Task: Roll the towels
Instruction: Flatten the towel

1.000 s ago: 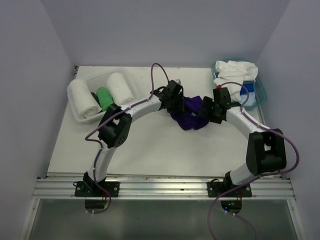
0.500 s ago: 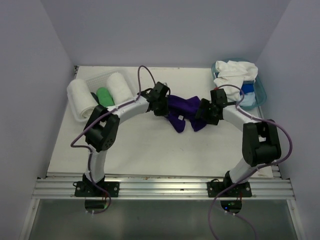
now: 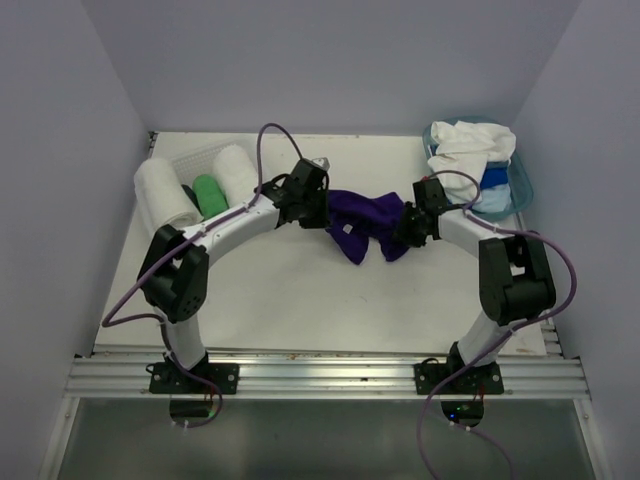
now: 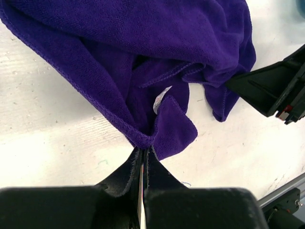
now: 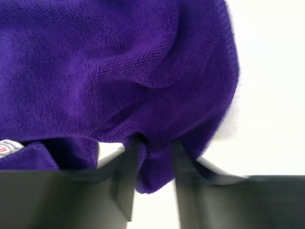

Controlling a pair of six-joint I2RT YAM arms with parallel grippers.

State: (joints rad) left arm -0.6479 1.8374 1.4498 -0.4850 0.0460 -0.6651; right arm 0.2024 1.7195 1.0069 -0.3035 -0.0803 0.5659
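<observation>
- Pale walls box in the white table (image 3: 280, 290). From the top camera I see the purple towel (image 3: 362, 222) lying crumpled mid-table, strung between my two arms. The left gripper (image 3: 322, 208) meets its left end and the right gripper (image 3: 405, 228) meets its right end.
- Same view, far left: a basket (image 3: 195, 158) holds two white rolls (image 3: 165, 195) with a green roll (image 3: 210, 195) between them. At far right, a tub (image 3: 522, 190) holds a loose white towel (image 3: 470, 140) heaped over a blue towel (image 3: 495, 178).
- Left wrist view: the left gripper (image 4: 144, 150) is clenched, with its fingers pressed together on a hemmed corner of the purple towel (image 4: 143, 47). The rest of the cloth spreads away over the table (image 4: 47, 119), with a small white label (image 4: 162, 98) showing in the folds. The right gripper (image 4: 243, 85) touches the towel's far edge.
- Right wrist view, a bit blurred: the right gripper (image 5: 152, 164) has a fold of the purple towel (image 5: 119, 71) between its two partly open fingers. The cloth bulges above them and fills most of the picture. The table (image 5: 267, 95) shows at the right, and the label (image 5: 7, 147) at the left edge.
</observation>
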